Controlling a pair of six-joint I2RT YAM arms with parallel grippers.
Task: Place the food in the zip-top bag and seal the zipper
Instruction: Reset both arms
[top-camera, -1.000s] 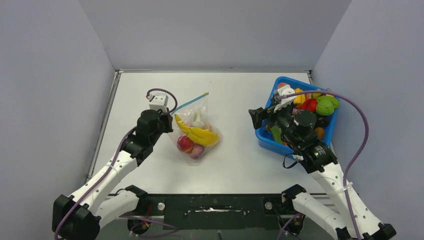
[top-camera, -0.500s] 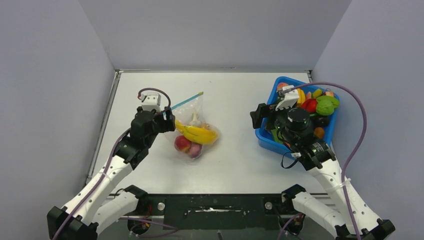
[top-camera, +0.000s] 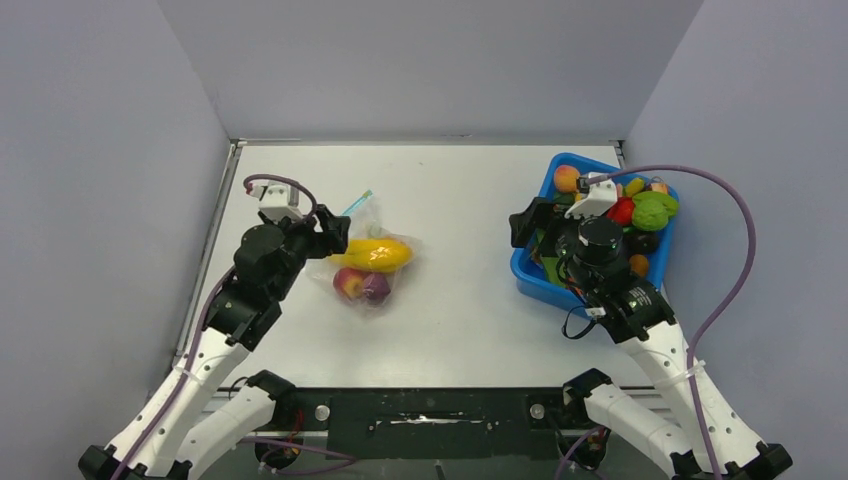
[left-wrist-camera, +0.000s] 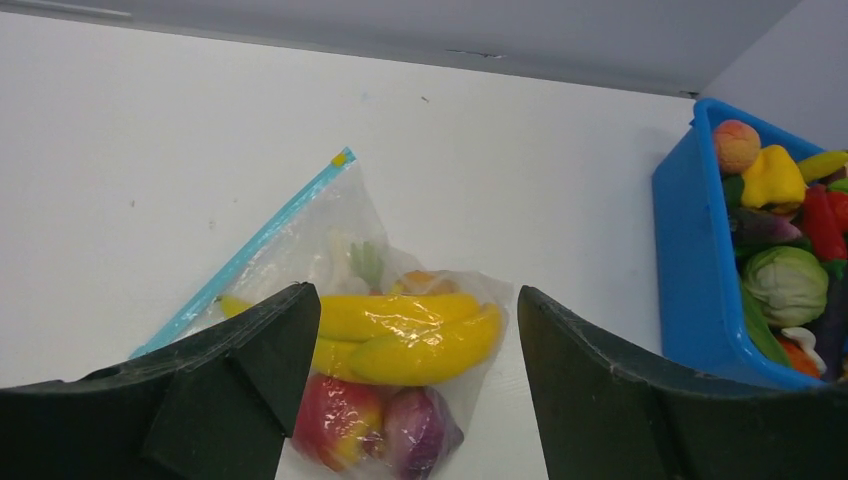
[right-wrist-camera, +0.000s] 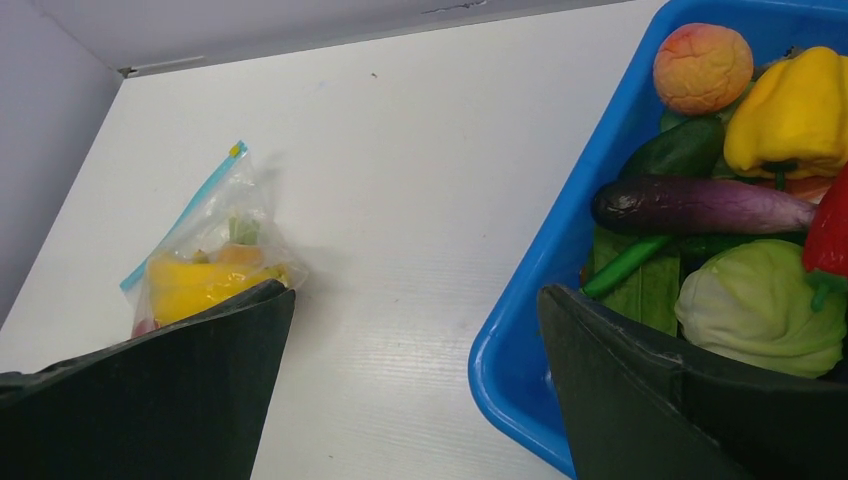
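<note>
The food (top-camera: 372, 262) is sitting inside the bag (left-wrist-camera: 330, 235), which is lying on the tabletop (top-camera: 460, 200) left of centre. The zipper (left-wrist-camera: 245, 262) is running straight along its mouth. Whether it is pressed shut I cannot tell, so sealing may be what is left. The left gripper (top-camera: 337, 232) is hanging open just beside the bag, holding nothing. The right gripper (right-wrist-camera: 415, 295) is gaping open at the bin (top-camera: 530, 272), empty.

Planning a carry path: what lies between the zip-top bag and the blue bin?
Nothing: the top view shows only bare white table between the zip-top bag and the blue bin; the right wrist view agrees.
</note>
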